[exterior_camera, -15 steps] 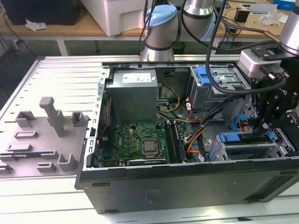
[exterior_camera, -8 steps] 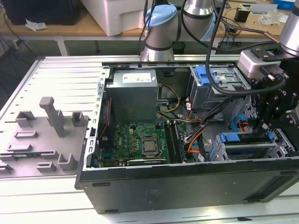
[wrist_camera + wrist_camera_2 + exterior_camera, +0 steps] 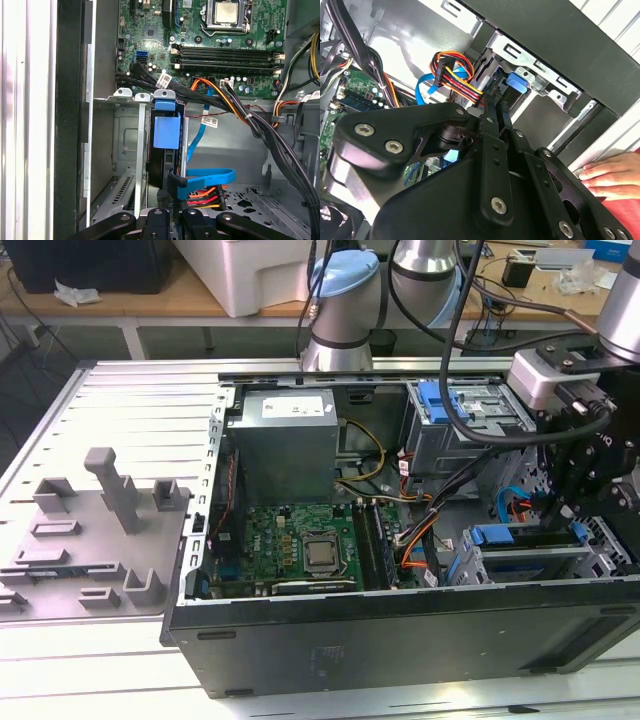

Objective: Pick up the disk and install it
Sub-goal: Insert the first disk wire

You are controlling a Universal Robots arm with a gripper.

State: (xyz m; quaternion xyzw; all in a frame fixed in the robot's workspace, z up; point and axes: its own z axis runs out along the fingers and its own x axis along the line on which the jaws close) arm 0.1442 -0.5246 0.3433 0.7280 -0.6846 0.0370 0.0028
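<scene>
Your disk point(image 3: 166, 131) sits on edge in the drive bay point(image 3: 127, 150) at the case's point(image 3: 400, 640) front corner, blue bracket up, in the first wrist view. The hand point(image 3: 170, 212) is right at its end; fingers look drawn together on the disk's edge, though I can't confirm contact. Judging by looks: rigid metal body, moderately heavy, shock-sensitive; the plastic bracket flexes. Take it by the narrow edges, clear of the orange cable plug point(image 3: 202, 196). A person's hand point(image 3: 615, 172) rests outside the case.
</scene>
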